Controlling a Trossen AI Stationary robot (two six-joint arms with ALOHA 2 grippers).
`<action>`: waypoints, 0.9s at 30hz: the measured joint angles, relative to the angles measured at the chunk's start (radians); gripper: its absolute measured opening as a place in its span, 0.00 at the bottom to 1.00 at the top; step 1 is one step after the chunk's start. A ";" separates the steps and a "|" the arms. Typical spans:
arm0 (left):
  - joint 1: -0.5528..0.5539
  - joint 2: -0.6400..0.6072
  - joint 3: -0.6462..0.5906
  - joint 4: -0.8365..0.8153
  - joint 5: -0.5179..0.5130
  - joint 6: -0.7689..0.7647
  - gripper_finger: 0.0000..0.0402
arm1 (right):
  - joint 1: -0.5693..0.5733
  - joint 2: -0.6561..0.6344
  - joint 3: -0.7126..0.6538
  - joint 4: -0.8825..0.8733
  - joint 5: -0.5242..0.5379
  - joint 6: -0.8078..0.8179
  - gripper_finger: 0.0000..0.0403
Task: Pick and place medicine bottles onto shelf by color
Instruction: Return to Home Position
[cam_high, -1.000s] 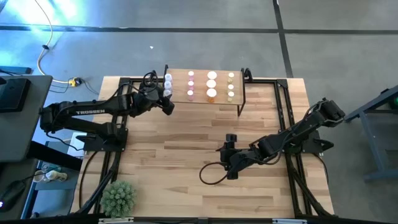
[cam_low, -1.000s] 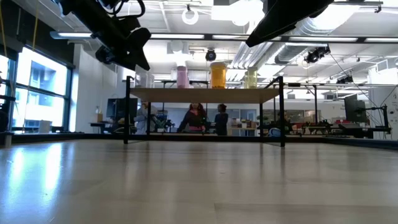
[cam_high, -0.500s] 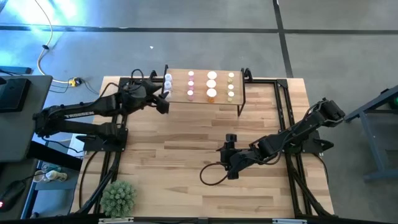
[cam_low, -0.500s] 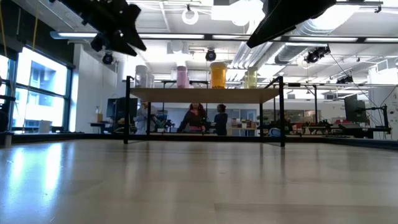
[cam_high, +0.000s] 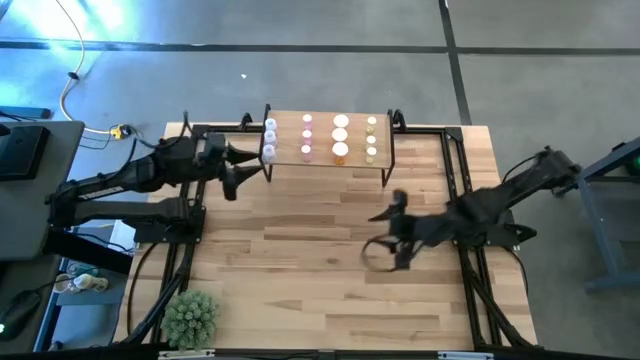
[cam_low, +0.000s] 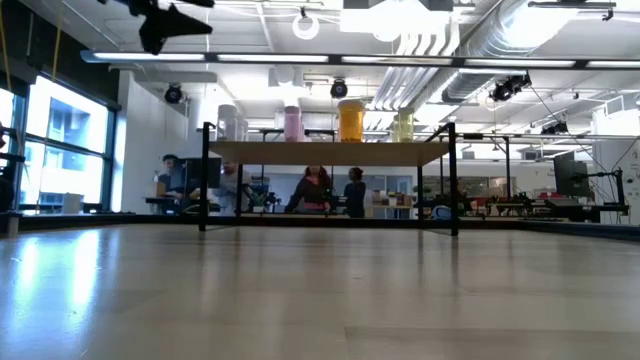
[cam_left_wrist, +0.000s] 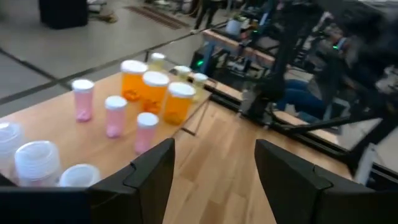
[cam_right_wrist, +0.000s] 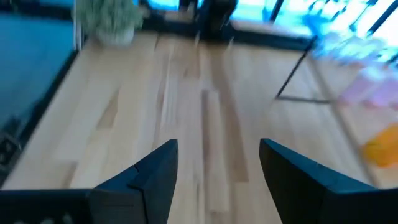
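The shelf (cam_high: 322, 151) stands at the far side of the counter (cam_high: 300, 260), and all the medicine bottles in sight are on it, sorted in four rows that run from near to far. From the left these are the whitish bottles (cam_high: 269, 138), the pink bottles (cam_high: 306, 140), the orange bottles (cam_high: 340, 138) and the yellowish bottles (cam_high: 371, 140) at the right end. In the low view they stand upright on the board, above its thin black legs.

The left gripper (cam_high: 248, 166) hangs in the air just left of the shelf's left end, near the whitish row and touching nothing. Its wrist view shows the fingers (cam_left_wrist: 152, 171) spread apart and empty.

The right gripper (cam_high: 386, 214) is over the bare middle of the counter, nearer than the shelf's right end and well apart from the bottles. Its fingers (cam_right_wrist: 155, 171) are also spread and hold nothing.

A green plant ball (cam_high: 190, 317) sits at the near left corner of the counter. Beyond the shelf, in the low view, people (cam_low: 315, 190) are in the room.
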 joint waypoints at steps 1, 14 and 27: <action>-0.012 -0.016 0.000 -0.009 -0.002 0.005 0.52 | 0.000 -0.037 0.000 -0.005 0.010 0.000 0.54; -0.228 -0.193 -0.224 0.043 -0.167 0.019 0.50 | 0.068 -0.321 -0.205 -0.042 0.281 0.105 0.54; -0.388 -0.336 -0.499 0.321 -0.200 0.031 0.50 | 0.104 -0.630 -0.546 0.091 0.394 0.229 0.54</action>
